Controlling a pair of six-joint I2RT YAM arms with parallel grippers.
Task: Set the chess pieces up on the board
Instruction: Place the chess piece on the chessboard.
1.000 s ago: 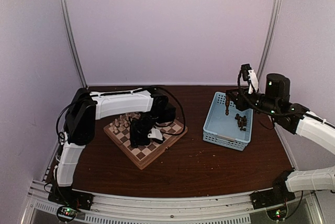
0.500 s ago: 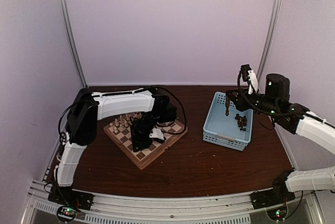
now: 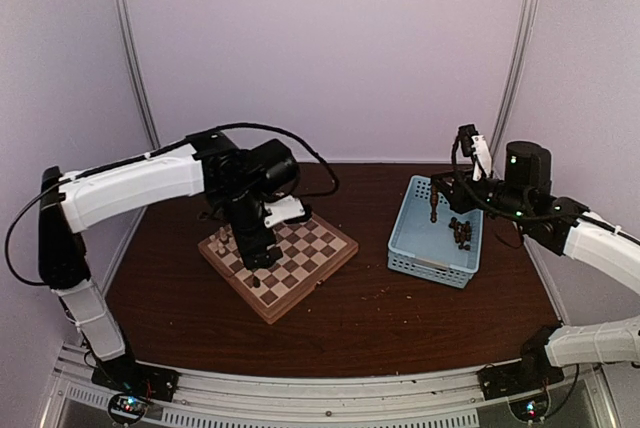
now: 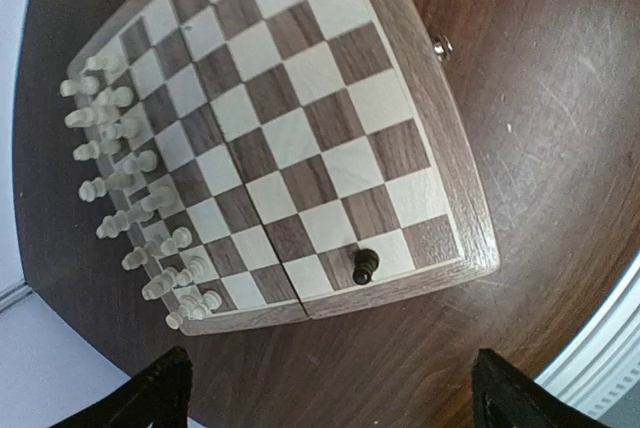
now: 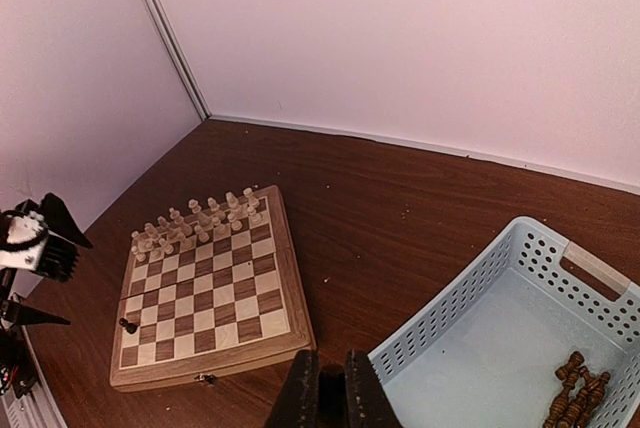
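L gripper (image 4: 335, 398) is spread wide above board (image 4: 300, 128), nothing held. One dark piece (image 4: 365, 266) is stood on a light sq. in an edge row; cream pieces (image 4: 120, 163) are lined up in 2 rows on adjacent side. R gripper (image 5: 330, 393) is clamped on held piece (image 3: 433, 206) over basket (image 5: 470, 318); spare dark pieces (image 5: 575, 398) are seen lying inside.

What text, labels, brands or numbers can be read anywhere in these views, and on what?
None: no readable text in any view.
The board: no letters or numbers on its border.
The blue basket and the chess pieces: no markings.
The left arm and the right arm: no label or brand legible.
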